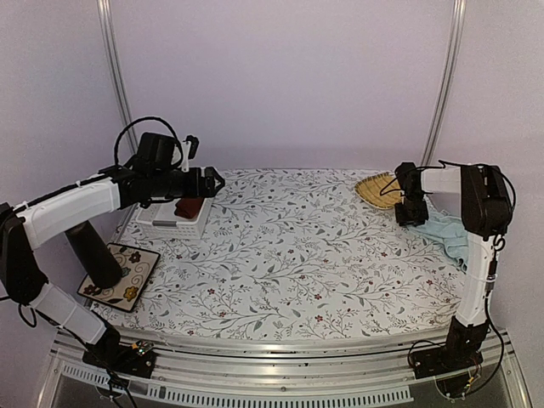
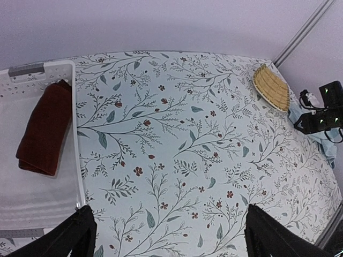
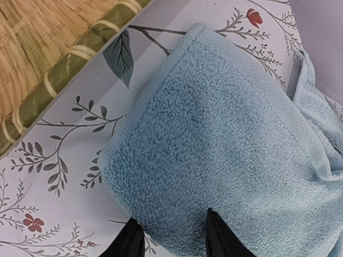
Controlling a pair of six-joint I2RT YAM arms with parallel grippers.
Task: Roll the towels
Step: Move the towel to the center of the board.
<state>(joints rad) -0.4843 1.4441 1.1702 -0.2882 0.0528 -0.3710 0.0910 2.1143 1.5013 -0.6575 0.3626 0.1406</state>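
Is closing the narrowed black fingertips of the right gripper [image 3: 174, 234] on the near rounded fold of the pale blue towel [image 3: 214, 139], soft looped terry, plump at the fold and rumpled off to that gripper's right, where its length runs; meets just past its far-left corner the straw-yellow woven bamboo mat [image 3: 48, 59] with a green bound rim. Holds the left gripper [image 2: 169, 227] spread wide, gripping nothing, over the flowered tablecloth [image 2: 187, 134]; finds ahead to its left the rust-red towel [image 2: 43, 131], a thick folded oblong in the white perforated basket [image 2: 75, 166], long axis pointing away from the fingers.
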